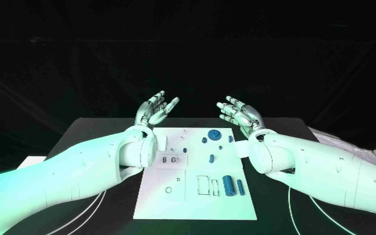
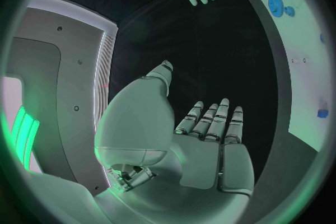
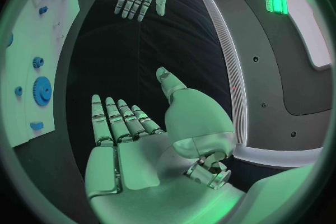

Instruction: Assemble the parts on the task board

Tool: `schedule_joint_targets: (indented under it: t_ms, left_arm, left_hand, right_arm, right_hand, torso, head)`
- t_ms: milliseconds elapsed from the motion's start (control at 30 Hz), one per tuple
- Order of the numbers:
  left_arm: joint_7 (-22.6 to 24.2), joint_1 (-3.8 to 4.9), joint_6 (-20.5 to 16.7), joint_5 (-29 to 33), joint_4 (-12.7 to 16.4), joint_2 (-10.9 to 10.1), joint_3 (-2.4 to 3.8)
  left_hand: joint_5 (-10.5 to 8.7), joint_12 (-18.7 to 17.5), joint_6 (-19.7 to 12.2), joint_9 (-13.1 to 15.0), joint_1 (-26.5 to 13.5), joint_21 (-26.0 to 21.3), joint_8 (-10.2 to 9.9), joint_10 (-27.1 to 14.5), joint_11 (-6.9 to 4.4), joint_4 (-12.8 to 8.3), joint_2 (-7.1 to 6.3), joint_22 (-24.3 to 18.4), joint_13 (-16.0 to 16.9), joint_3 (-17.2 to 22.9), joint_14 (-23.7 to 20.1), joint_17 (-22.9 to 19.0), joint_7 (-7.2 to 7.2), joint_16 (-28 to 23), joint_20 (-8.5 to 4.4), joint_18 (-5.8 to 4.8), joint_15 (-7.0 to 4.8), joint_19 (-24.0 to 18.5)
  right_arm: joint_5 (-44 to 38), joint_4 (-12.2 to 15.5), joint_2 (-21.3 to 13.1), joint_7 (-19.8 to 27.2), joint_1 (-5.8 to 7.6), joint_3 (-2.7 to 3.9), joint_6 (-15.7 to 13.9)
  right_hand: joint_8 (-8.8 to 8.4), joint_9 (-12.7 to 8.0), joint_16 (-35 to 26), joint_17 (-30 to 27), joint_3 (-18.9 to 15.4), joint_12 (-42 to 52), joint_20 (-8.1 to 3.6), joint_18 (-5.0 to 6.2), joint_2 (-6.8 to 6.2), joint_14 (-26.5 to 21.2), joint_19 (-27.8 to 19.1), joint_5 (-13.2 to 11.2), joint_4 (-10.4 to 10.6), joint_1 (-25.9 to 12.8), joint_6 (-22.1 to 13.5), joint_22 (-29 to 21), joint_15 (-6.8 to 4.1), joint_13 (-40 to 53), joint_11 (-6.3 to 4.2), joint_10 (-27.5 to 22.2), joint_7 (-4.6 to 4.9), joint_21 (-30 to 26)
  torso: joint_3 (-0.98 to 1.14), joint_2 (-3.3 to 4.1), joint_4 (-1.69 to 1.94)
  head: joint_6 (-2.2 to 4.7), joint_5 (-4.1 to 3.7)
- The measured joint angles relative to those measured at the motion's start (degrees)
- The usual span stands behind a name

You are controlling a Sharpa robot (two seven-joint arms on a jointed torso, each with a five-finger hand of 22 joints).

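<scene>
Overhead, both the left hand [image 1: 154, 109] and right hand [image 1: 241, 112] hold fingers spread, empty, beyond the task board [image 1: 157, 191] on the black table [image 1: 94, 129]

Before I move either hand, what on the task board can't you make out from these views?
- Head view: the left hand and its arm cover the task board along its left edge.
- Head view: the right arm hides its right edge near the blue gear.
- Head view: small parts by the blue cylinder are too small to identify.
- Wrist views: the circle rim cuts off the board.
</scene>
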Motion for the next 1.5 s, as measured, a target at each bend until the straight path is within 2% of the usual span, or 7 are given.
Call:
schedule_joint_targets:
  t_ms: [200,400,633,933,1300,1367,1500]
  left_arm:
    - [0.0,0.03,1.4,-0.7,-0.2,0.0,-0.02]
    - [0.0,0.03,2.1,-1.0,-0.2,0.0,-0.02]
    - [0.2,0.12,4.4,-0.9,1.9,-4.7,-0.02]
    - [0.0,0.34,7.9,-1.1,8.2,-8.5,0.1]
    - [-0.9,0.63,10.9,-1.4,16.4,-12.5,0.68]
    - [-1.2,0.68,11.2,-1.3,17.6,-13.0,0.72]
    - [-1.7,0.76,11.6,-0.8,20.0,-13.8,0.79]
  left_hand:
    - [0.0,1.2,4.6,0.6,1.8,2.2,1.2,6.2,0.97,0.0,1.37,1.1,0.6,0.4,8.4,1.1,0.32,2.2,0.49,1.17,0.38,5.7]
    - [0.0,4.1,16.9,1.7,3.2,8.5,3.7,22.2,0.31,-1.4,2.76,3.9,1.7,1.1,23.0,2.6,1.32,6.2,0.2,3.6,-1.42,22.9]
    - [0.0,6.2,30.1,2.6,4.0,13.5,6.3,36.6,-1.93,-3.2,3.65,5.5,2.4,1.3,35.8,4.6,3.47,9.3,-1.64,4.53,-4.41,36.7]
    - [0.0,6.5,37.3,2.6,4.0,16.2,6.7,45.2,-4.04,-4.3,4.18,5.9,2.5,1.7,45.3,7.9,4.06,11.1,-3.97,5.36,-7.1,45.9]
    - [0.0,5.4,41.2,2.8,4.0,18.6,6.7,50.9,-5.85,-5.2,4.18,6.5,2.9,2.6,52.4,13.3,2.56,13.7,-6.34,5.35,-9.39,52.5]
    - [0.0,5.4,41.2,2.8,4.0,18.6,6.7,50.9,-5.92,-5.2,4.18,6.5,2.9,2.6,52.5,13.6,2.56,13.7,-6.37,5.36,-9.47,52.6]
    - [0.0,5.1,41.2,2.8,4.0,18.6,6.4,50.9,-5.93,-5.2,4.18,6.5,2.9,2.6,52.5,14.1,2.56,13.7,-6.37,5.36,-9.47,52.6]
  right_arm:
    - [-3.3,-3.1,1.5,-2.3,0.66,-0.56,8.3]
    - [-5.7,-4.5,2.2,-4.0,0.9,-0.78,14.0]
    - [-16.9,-6.7,-0.1,-3.8,2.59,-0.43,11.8]
    - [-27.2,-5.8,-1.2,-4.0,3.99,-0.15,10.1]
    - [-47.9,-5.8,-1.5,-9.7,6.72,0.6,11.1]
    - [-52.9,-5.8,-1.3,-11.8,7.1,0.68,11.6]
    - [-63.5,-5.8,-0.5,-16.7,7.96,0.78,13.0]
  right_hand:
    - [0.95,0.6,1.4,0.6,1.5,1.3,0.35,1.33,0.86,9.7,8.0,0.3,-2.5,4.2,6.6,0.8,-0.1,0.6,0.36,9.2,0.41,1.7]
    - [2.46,1.4,3.1,1.1,4.9,2.9,0.21,4.02,1.05,23.6,17.7,0.3,-5.8,7.4,20.7,1.6,-1.87,1.1,-1.03,23.6,1.71,4.2]
    - [2.71,1.8,3.3,1.3,9.7,2.9,-0.65,4.9,0.04,32.5,23.9,0.3,-7.7,8.7,31.9,1.7,-3.56,1.3,-2.47,32.6,3.65,5.8]
    - [2.7,1.9,3.3,1.6,13.8,2.4,-2.14,4.9,-1.67,39.2,28.7,-0.1,-8.1,9.0,37.2,1.9,-5.17,1.3,-3.46,38.1,5.25,7.6]
    - [2.7,2.1,9.4,5.3,12.5,2.4,-7.36,4.9,-4.49,54.0,40.2,-0.7,-8.2,10.7,41.2,6.0,-9.8,1.7,-6.19,45.1,3.4,16.4]
    - [2.69,2.3,14.0,9.2,10.0,2.7,-10.47,4.9,-6.3,60.1,45.4,0.1,-8.1,11.7,44.0,9.6,-12.44,2.0,-8.03,49.2,2.03,23.2]
    - [2.69,2.3,17.9,12.8,8.8,2.7,-11.78,4.89,-7.02,61.2,46.7,0.5,-7.5,11.0,45.5,11.7,-13.31,2.2,-9.44,50.8,0.94,26.9]
  torso:
    - [-0.02,0.0,-0.01]
    - [-0.02,-0.01,-0.01]
    - [0.27,0.96,0.04]
    - [0.3,3.08,0.52]
    - [0.29,6.53,1.29]
    - [0.29,7.21,1.44]
    - [0.28,8.32,1.66]
  head:
    - [-0.02,0.01]
    - [-0.02,0.01]
    - [-0.14,-0.85]
    - [0.68,-1.76]
    - [1.89,-2.72]
    - [2.1,-2.86]
    - [2.42,-3.07]
